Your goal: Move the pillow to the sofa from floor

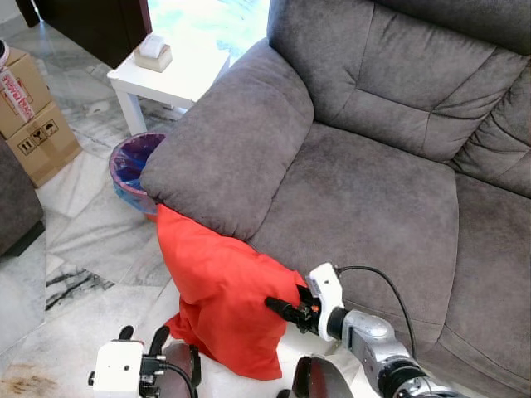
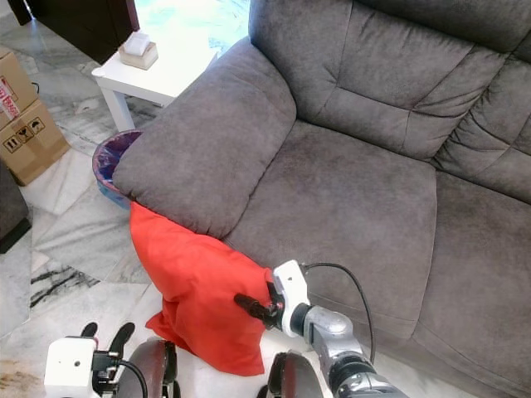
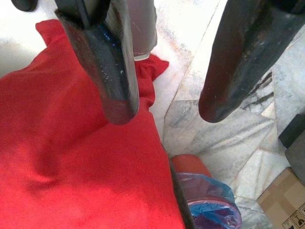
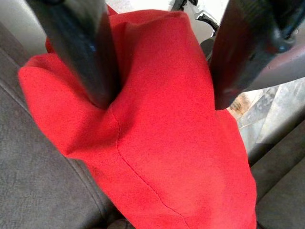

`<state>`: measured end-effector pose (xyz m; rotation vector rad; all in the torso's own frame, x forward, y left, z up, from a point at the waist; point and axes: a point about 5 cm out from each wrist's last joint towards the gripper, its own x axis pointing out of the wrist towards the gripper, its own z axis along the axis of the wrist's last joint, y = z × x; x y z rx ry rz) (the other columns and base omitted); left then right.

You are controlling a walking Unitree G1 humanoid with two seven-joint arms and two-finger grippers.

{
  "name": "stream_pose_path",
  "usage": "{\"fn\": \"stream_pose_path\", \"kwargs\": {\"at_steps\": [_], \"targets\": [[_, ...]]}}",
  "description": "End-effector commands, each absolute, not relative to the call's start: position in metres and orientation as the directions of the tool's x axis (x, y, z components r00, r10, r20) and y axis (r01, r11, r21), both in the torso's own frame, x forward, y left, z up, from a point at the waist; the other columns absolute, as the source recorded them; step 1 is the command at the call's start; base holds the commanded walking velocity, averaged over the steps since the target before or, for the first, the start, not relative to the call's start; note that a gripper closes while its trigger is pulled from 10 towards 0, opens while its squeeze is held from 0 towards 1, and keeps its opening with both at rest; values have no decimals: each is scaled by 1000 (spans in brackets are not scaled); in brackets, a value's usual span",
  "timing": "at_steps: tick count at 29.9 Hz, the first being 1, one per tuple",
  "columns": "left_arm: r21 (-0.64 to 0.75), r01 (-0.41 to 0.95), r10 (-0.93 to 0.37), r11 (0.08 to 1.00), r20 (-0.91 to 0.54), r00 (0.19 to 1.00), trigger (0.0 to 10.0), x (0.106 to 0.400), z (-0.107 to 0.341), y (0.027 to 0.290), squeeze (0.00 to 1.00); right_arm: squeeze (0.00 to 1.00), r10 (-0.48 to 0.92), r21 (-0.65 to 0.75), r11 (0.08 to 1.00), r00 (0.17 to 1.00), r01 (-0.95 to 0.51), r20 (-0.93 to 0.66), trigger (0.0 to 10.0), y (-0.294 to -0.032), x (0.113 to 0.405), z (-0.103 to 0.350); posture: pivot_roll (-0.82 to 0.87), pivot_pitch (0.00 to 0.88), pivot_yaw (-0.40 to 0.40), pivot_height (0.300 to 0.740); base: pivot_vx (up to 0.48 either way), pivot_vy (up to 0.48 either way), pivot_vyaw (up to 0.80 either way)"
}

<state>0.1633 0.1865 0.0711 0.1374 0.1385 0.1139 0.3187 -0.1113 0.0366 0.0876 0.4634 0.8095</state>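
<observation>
Right gripper spread around red fabric pillow, unclenched; grey suede sofa armrest directly beyond overlapped pillow top. Left gripper released, blue-lined bin ahead, partly hidden.

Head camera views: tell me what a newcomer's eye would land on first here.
The bright red pillow stands out most, leaning on the floor against the front of the grey sofa, tucked under its armrest. Next is the right gripper, its open black fingers pressed into the pillow's edge nearest the seat, while the left gripper hovers low by the pillow's bottom corner. Beside the armrest stand a bin with a blue liner and a white side table.
</observation>
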Motion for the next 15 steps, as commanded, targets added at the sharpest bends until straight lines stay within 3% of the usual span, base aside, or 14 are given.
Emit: {"fn": "stream_pose_path", "kwargs": {"at_steps": [1,15], "targets": [[147,-100,122,984,-152,981,10000,159,68,185,0,0,705,262,704,604,-661,-370,0,-116,318,35,342,303,-146,627,0,0,0],[150,-98,120,984,-148,982,10000,161,69,186,0,0,703,270,707,606,-653,-372,0,-121,316,33,338,296,-145,627,0,0,0]]}}
